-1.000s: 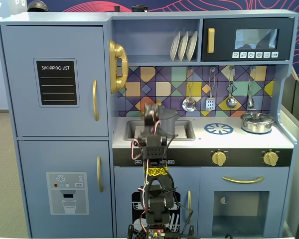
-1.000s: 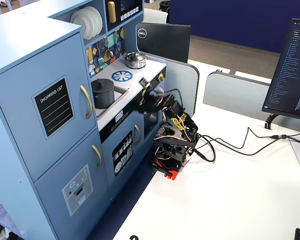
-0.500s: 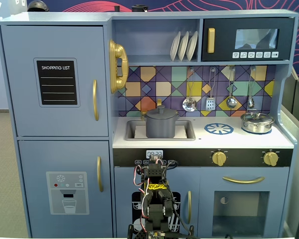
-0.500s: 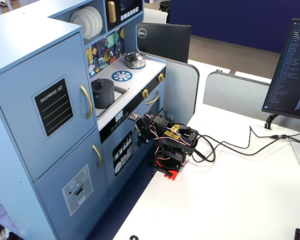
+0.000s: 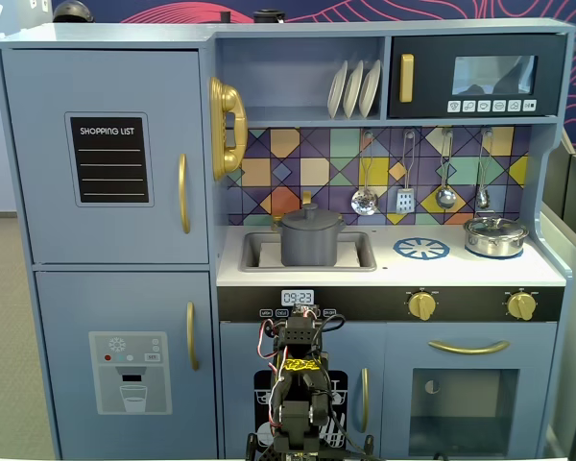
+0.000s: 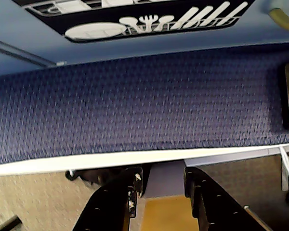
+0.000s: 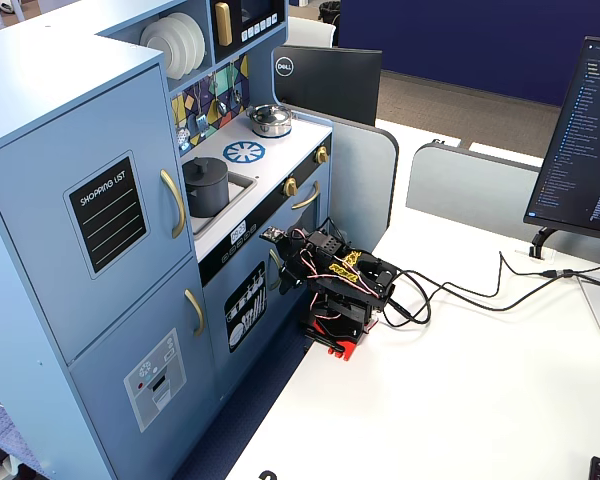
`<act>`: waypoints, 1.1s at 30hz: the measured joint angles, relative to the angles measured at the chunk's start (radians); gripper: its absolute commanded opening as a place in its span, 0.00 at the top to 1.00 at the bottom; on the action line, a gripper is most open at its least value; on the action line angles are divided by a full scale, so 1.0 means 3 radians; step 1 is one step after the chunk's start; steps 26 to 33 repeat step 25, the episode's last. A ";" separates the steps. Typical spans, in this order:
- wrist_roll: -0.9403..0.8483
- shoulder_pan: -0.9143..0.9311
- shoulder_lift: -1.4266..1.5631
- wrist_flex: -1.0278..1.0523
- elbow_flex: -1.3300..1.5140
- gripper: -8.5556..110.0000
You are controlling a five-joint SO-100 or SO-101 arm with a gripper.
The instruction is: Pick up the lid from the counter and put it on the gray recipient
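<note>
Gray recipient (image 5: 311, 243), one, wears one lid (image 5: 309, 217); gripper (image 6: 161, 185) empty.

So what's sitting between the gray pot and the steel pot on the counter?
Only the blue-and-white burner mark, flat on the white counter, between the gray pot in the sink and the steel pot. Nothing else stands there, in both fixed views.
</note>
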 measured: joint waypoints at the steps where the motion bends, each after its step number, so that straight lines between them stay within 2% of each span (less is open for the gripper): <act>1: 0.0005 0.0010 0.0005 0.0005 0.0000 0.92; 17: 0.0020 0.0020 0.0005 0.0005 0.0000 0.87; 33: 0.0020 0.0020 0.0005 0.0005 0.0000 0.86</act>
